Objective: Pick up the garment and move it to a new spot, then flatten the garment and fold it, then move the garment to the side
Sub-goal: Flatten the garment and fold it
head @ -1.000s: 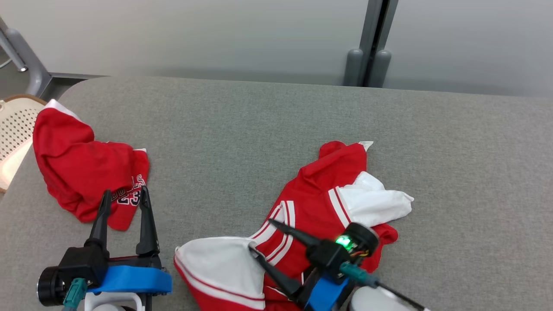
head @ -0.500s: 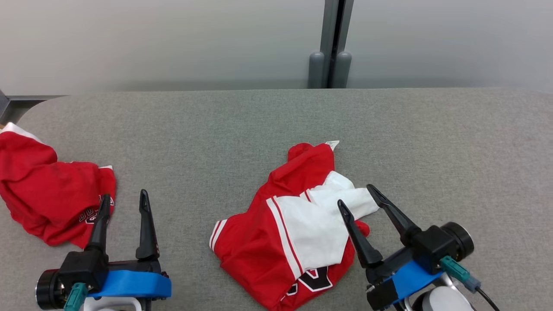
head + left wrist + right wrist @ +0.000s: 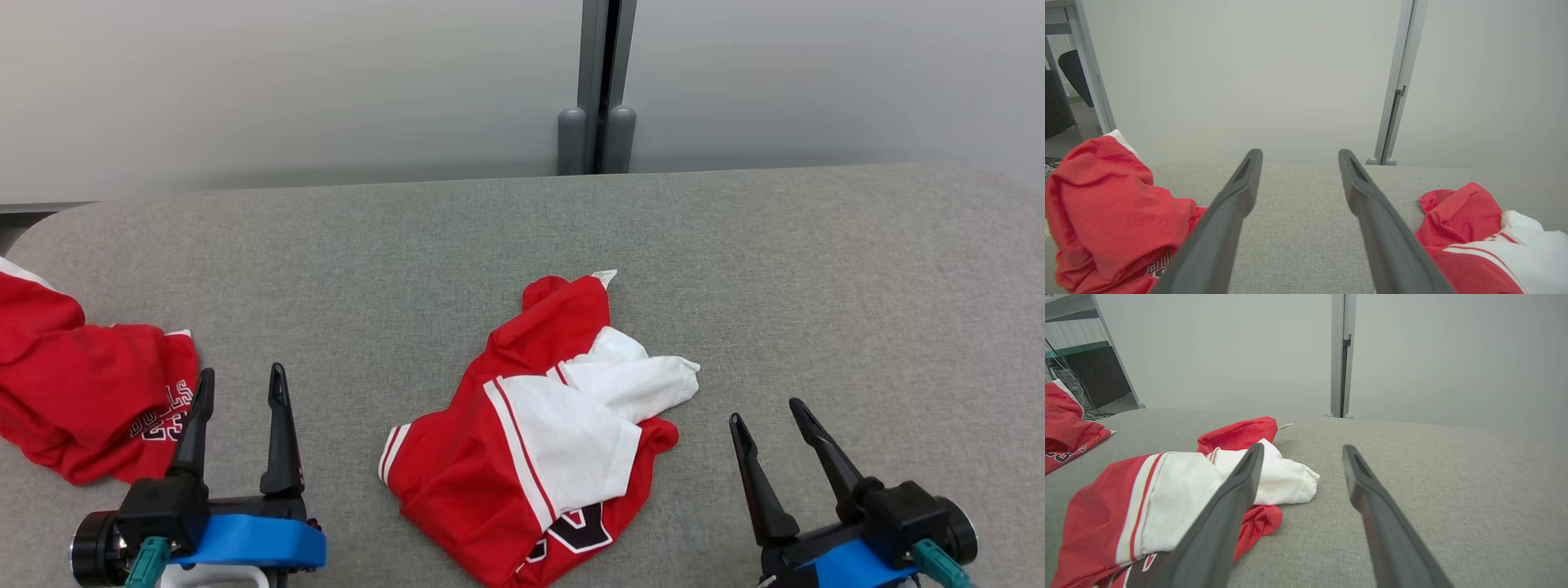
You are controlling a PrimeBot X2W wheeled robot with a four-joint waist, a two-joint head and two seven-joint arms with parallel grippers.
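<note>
Our left hand (image 3: 242, 370) and right hand (image 3: 764, 410) flank the garment (image 3: 531, 441), both spread wide, empty. To flatten it we'd pinch its outer edges — not its bunched middle.

A grey woven-fabric surface (image 3: 816, 269) with a rounded far-left corner spans the scene. At its left edge lies a crumpled red jersey with dark lettering and the number 23 (image 3: 82, 400). Behind the far edge stand pale grey wall panels (image 3: 286, 82), split by a grey vertical metal post (image 3: 589, 65) with two rounded grey feet (image 3: 571, 139). Far left, past the panels, is a dark chair back (image 3: 1073, 69).
</note>
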